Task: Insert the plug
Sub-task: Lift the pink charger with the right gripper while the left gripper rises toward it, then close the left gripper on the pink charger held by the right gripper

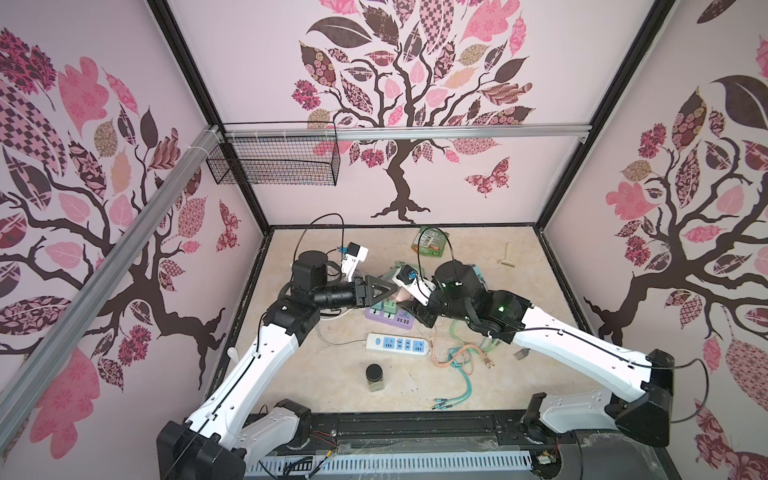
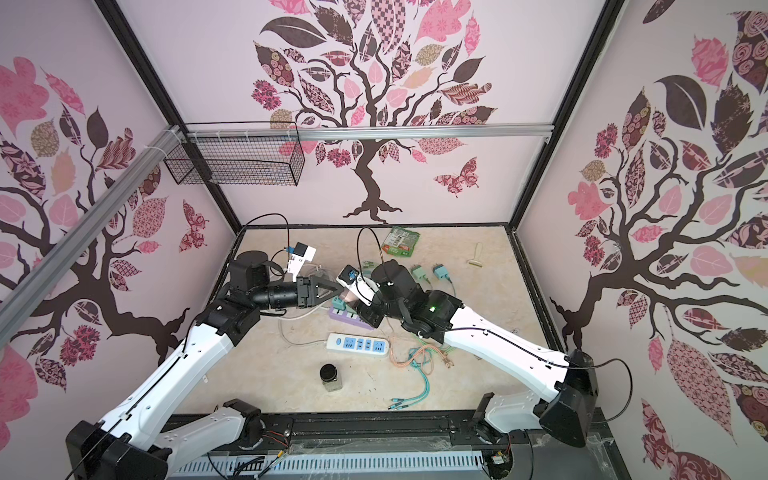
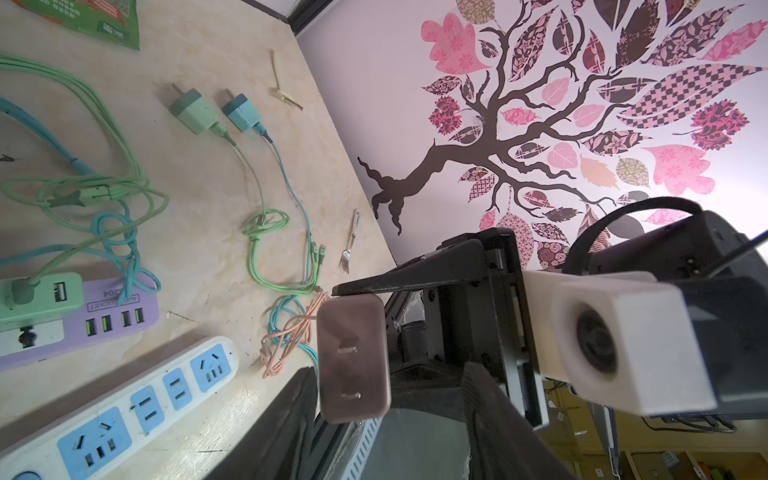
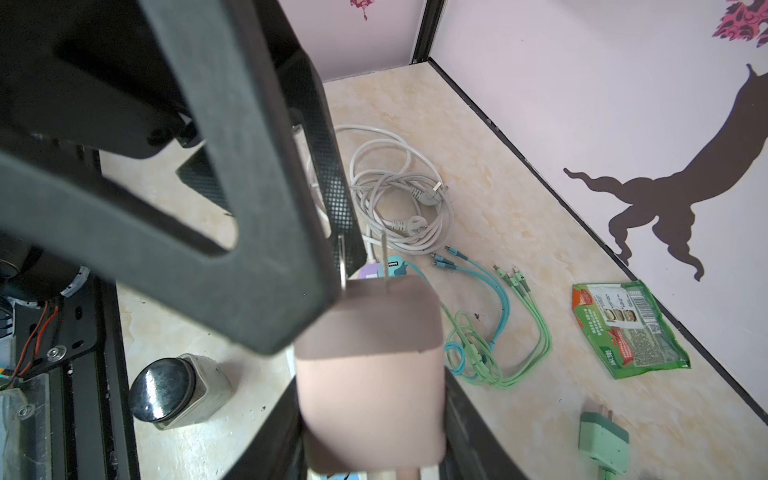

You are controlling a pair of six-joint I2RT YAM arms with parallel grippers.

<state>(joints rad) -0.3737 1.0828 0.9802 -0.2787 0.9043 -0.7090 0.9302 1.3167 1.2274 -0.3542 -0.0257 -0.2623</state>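
Not yet inserted: my right claw (image 4: pixel 370 449) clamps the pink plug (image 4: pixel 370 365) in mid-air, my left claw (image 3: pixel 390 399) stands open about it, and seating in a power strip (image 1: pixel 397 344) is left to do

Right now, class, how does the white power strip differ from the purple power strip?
The white power strip has blue socket faces and nothing plugged in; the purple power strip carries a green adapter. The purple one shows a row of green USB ports; the white one shows none. Both lie flat on the table.
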